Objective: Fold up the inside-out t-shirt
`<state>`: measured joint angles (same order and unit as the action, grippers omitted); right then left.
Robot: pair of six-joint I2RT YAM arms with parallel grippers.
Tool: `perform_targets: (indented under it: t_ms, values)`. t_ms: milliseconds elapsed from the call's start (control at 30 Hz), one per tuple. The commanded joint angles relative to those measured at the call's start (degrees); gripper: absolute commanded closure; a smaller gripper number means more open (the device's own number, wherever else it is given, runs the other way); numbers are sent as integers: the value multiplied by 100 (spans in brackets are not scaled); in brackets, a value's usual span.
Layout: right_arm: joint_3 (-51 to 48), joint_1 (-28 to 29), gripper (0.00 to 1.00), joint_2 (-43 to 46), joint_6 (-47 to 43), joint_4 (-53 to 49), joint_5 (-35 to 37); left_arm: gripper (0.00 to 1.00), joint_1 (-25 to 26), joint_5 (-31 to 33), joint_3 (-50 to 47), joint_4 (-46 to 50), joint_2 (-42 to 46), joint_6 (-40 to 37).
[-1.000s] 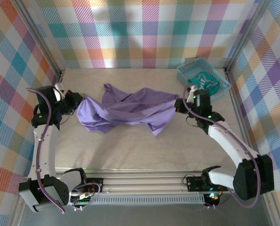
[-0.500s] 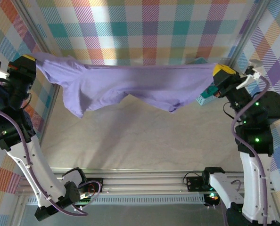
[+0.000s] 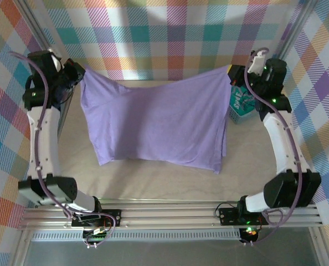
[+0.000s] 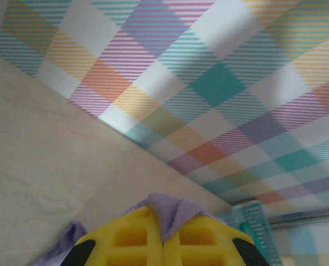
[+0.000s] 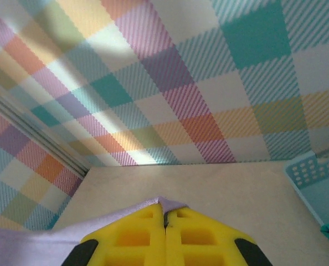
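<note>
Lavender t-shirt hangs spread between left gripper and right gripper, each clamped on a top corner. Next: probably lay it flat.

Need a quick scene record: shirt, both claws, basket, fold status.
shirt: purple, hanging spread out between the two claws; lower edge near the table, contact unclear
left claw: shut on one top corner of the shirt
right claw: shut on the other top corner
basket: teal, far right, partly hidden by the shirt edge
fold status: no fold made yet
</note>
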<state>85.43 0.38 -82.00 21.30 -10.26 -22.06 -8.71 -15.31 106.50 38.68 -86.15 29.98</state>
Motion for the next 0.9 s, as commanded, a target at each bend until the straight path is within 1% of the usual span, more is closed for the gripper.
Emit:
perform_targets:
  t_ms: [0, 67, 333, 433, 533, 600, 700, 800, 867]
  values:
    - [723, 12, 100, 591, -376, 15, 34, 100, -25, 572, 948, 187, 516, -497]
    - [782, 7, 100, 913, -590, -203, 122, 100, -60, 783, 1237, 356, 849, -656]
    - [563, 14, 100, 2536, -807, -746, 237, 100, -76, 1305, 1272, 417, 2421, -1059]
    - [645, 12, 100, 3113, -889, -973, 372, 100, -77, 1586, 1455, 532, 2850, -1325]
    - [824, 13, 100, 3481, -935, -1129, 457, 100, -78, 1859, 1614, 528, 3139, -1574]
    - [943, 6, 100, 3573, -943, -1172, 449, 100, -74, 1970, 1717, 531, 3166, -1684]
    - [1028, 7, 100, 3505, -950, -1128, 449, 100, -75, 1859, 1929, 662, 2873, -1767]
    - [1111, 8, 100, 3110, -976, -1036, 408, 100, -78, 1614, 2076, 616, 2267, -1761]
    - [1142, 6, 100, 2775, -967, -907, 323, 100, -78, 1570, 2112, 494, 1875, -1754]
